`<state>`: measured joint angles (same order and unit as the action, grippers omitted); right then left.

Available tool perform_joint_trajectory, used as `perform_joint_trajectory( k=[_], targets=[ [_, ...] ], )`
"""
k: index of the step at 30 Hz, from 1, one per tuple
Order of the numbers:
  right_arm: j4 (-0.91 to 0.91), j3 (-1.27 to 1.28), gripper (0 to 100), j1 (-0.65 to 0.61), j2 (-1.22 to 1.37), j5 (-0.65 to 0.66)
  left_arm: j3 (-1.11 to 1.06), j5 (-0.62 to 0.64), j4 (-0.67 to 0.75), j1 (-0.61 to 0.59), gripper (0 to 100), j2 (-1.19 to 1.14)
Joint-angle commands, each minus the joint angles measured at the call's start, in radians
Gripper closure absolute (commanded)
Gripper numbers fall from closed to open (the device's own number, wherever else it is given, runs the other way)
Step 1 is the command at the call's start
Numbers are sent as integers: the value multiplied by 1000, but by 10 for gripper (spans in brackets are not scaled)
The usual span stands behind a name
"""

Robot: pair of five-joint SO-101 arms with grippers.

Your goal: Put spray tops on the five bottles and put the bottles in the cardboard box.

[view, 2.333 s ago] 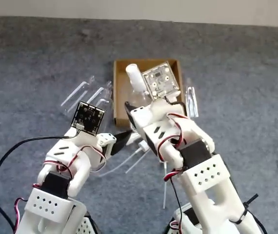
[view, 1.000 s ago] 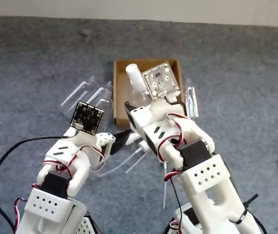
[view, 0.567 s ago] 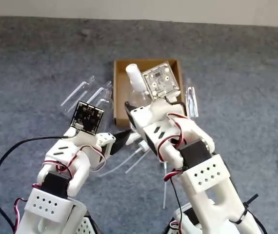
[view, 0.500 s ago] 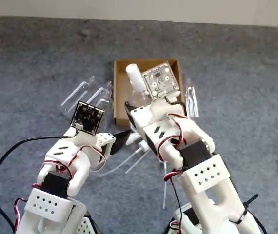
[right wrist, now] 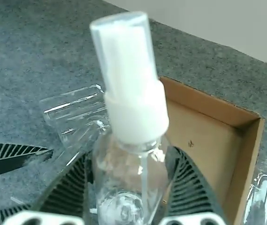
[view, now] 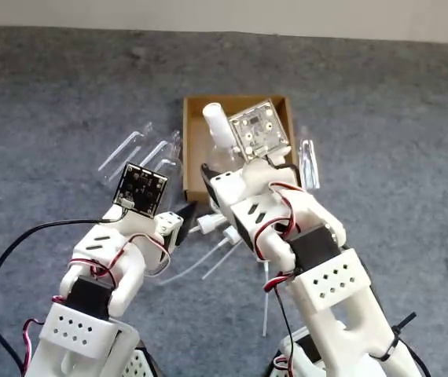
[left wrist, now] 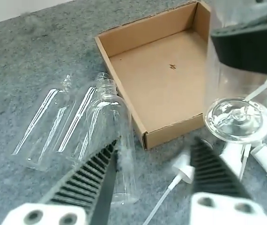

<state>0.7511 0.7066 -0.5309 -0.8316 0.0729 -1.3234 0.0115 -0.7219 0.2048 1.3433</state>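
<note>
Right fingers (right wrist: pixel 70 190) clenched on a bottle (right wrist: pixel 133 159), white top (right wrist: pixel 126 79) fitted. The bottle is held above the box (view: pixel 195 145), over its floor, top tipped toward 11 o'clock in the high view. Left fingers (left wrist: pixel 98 180) part open with nothing between them, low by the box's 7 o'clock corner. Loose tops (left wrist: pixel 185 171) with long tubes lie on the desk (view: pixel 381 118) at the box's 6 o'clock, just off its near wall. Several open bottles (left wrist: pixel 110 126) lie flat at the box's 9 o'clock, close together. One more, the side bottle (view: pixel 309 165), lies at 3 o'clock just beside the wall.
</note>
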Motion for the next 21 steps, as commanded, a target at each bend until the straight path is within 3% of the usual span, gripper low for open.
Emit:
perform_joint_trajectory(
  k=[1,14,21],
  targets=[
    [-25,-8,995,12,-21,5,4,0,28,-15,880,10],
    [-28,-12,995,13,-19,11,4,-2,28,-15,880,10],
    [-185,-18,995,36,18,12,4,-2,28,-16,880,10]
  ],
)
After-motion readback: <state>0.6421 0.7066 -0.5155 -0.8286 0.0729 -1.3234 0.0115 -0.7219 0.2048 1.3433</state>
